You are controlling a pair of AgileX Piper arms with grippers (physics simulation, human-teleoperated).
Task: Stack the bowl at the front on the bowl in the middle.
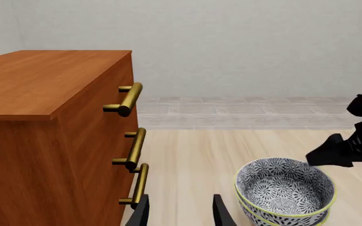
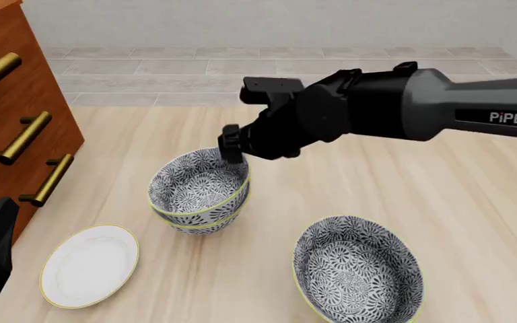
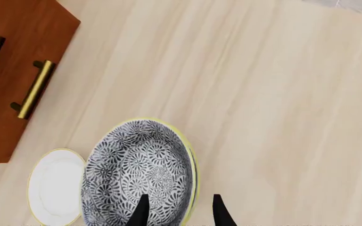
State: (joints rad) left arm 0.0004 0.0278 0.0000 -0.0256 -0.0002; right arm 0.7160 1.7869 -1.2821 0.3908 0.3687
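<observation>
a: where is the right arm?

b: it reaches in from the right of the front view, stretched out low and leftward across the surface (image 2: 420, 188), wrist bent down. the right claw (image 2: 232, 149) hangs at the far rim of the stacked bowls.

a: pinching anything?

b: no. in the right wrist view its two fingertips (image 3: 141, 213) stand spread, straddling the rim of the upper bowl, one tip over the inside and one outside, with a gap on each side as far as i can tell.

a: and the bowls?

b: the upper bowl sits nested in the lower bowl, whose rim shows just below it. the pair stands upright near the middle of the surface. a third bowl (image 2: 358, 270) of the same pattern rests apart, nearer the camera and to the right.

a: the left arm?

b: it is barely in the front view, a dark piece at the lower left edge. the left claw (image 1: 182, 212) shows only in its own wrist view: two tips spread apart, holding nothing, aimed past the wooden drawer cabinet (image 2: 11, 128).

a: anything else?

b: a white plate (image 2: 89, 265) lies flat left of the stack.
</observation>
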